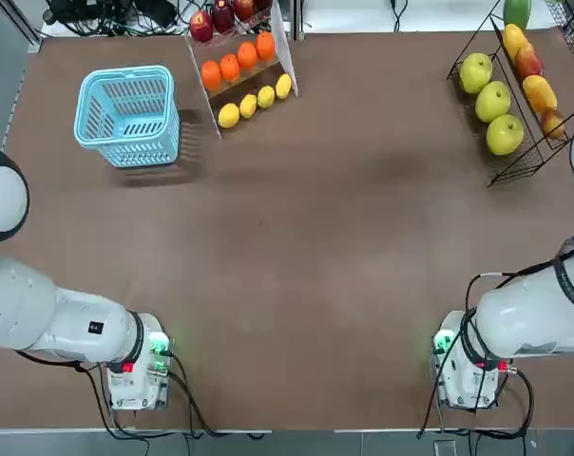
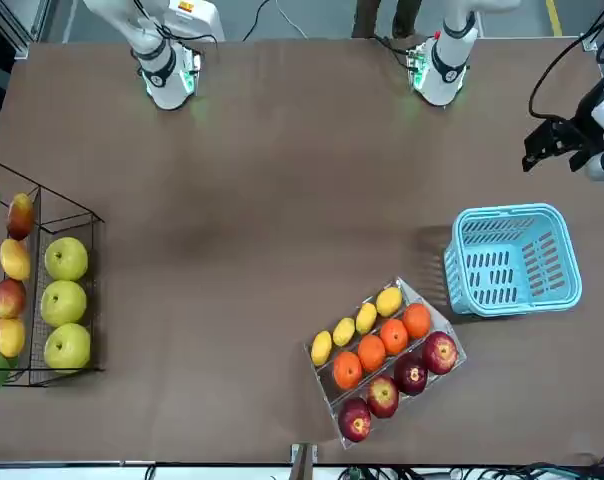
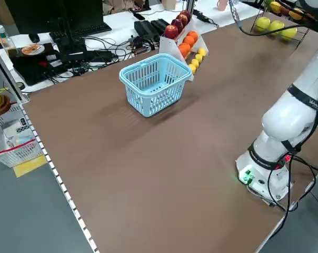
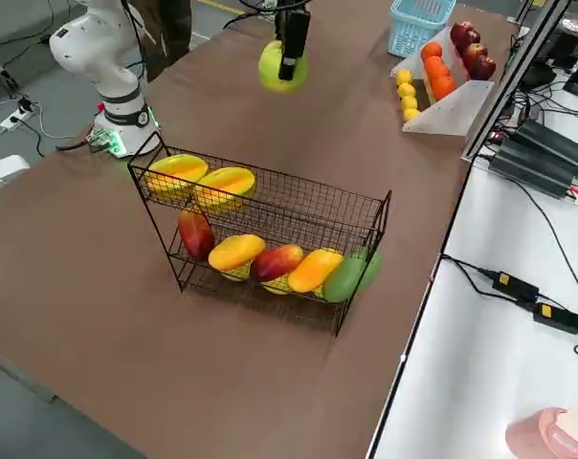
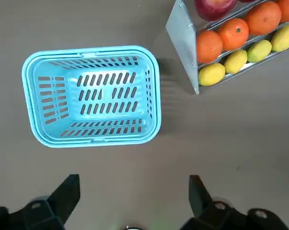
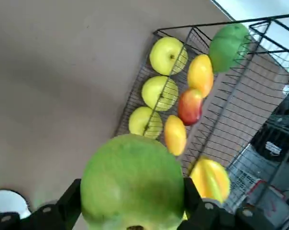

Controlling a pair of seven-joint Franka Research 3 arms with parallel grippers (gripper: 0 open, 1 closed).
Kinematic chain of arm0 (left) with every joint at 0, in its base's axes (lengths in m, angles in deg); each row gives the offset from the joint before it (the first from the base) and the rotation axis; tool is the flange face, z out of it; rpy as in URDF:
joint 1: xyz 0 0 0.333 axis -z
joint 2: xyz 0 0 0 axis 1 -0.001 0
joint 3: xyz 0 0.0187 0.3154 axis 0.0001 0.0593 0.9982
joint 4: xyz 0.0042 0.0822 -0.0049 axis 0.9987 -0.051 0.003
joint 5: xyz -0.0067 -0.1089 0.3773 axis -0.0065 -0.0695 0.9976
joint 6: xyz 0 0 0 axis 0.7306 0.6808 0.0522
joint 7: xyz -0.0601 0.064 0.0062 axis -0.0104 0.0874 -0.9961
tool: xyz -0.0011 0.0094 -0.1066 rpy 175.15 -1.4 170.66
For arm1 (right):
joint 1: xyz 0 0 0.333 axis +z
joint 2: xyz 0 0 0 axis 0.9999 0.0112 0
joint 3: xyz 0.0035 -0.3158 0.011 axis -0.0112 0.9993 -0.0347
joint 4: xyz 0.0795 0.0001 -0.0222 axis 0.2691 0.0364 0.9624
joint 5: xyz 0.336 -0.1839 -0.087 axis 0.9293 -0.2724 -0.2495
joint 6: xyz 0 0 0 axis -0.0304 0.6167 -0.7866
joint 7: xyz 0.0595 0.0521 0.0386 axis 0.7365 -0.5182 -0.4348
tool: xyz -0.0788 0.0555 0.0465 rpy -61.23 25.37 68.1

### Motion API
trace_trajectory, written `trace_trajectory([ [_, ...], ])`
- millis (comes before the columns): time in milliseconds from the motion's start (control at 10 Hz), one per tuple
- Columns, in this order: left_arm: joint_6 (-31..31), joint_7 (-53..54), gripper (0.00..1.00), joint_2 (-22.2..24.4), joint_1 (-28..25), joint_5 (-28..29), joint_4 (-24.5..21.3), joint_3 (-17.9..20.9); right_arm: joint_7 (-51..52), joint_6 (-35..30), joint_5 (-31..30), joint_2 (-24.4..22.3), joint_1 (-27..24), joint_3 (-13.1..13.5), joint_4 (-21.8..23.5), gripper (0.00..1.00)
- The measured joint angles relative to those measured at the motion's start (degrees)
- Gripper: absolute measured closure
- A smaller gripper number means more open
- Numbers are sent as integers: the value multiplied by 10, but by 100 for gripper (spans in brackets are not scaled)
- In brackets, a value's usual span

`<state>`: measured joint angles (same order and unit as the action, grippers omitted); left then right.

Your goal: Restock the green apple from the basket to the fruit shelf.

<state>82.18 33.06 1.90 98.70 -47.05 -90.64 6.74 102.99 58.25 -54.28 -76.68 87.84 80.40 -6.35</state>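
- The right gripper (image 6: 130, 211) is clamped on the green apple (image 6: 132, 184), one finger (image 6: 70, 203) pressed to each side of the fruit.
- From the right side camera, the apple (image 4: 282, 67) hangs in the air under the dark gripper (image 4: 291, 59), above the brown table (image 4: 98, 249) and short of the fruit shelf (image 4: 270, 206).
- The shelf is a black wire rack near the table's far right corner in the overhead view (image 1: 515, 104). Three yellow-green fruits (image 1: 491, 100) sit in a row on its lower tier, with a line of yellow and red-orange fruit (image 1: 534, 81) beside them.
- In the right wrist view the rack (image 6: 216, 96) lies beyond the held apple, and its yellow-green row (image 6: 159, 91) is clear to see.
- The light blue basket (image 1: 127, 116) stands upright at the far left of the table, well apart from the shelf. Nothing shows inside it (image 5: 92, 96).
- Just beside the basket is a clear tiered stand (image 1: 239, 62) with red apples (image 1: 220, 17), oranges (image 1: 238, 62) and lemons (image 1: 257, 100) in rows.
- The left gripper (image 5: 132, 201) hovers above the table near the basket, its fingers (image 5: 65, 194) spread wide apart and holding nothing.
- A desk with cables and a keyboard (image 3: 85, 29) runs along the table's far edge in the left side view.
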Motion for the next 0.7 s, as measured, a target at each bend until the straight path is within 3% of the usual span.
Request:
trace_trajectory([
  [700,0,0,0,0,0,0,1,0,159,99,-18,15,-63,1,1,13],
])
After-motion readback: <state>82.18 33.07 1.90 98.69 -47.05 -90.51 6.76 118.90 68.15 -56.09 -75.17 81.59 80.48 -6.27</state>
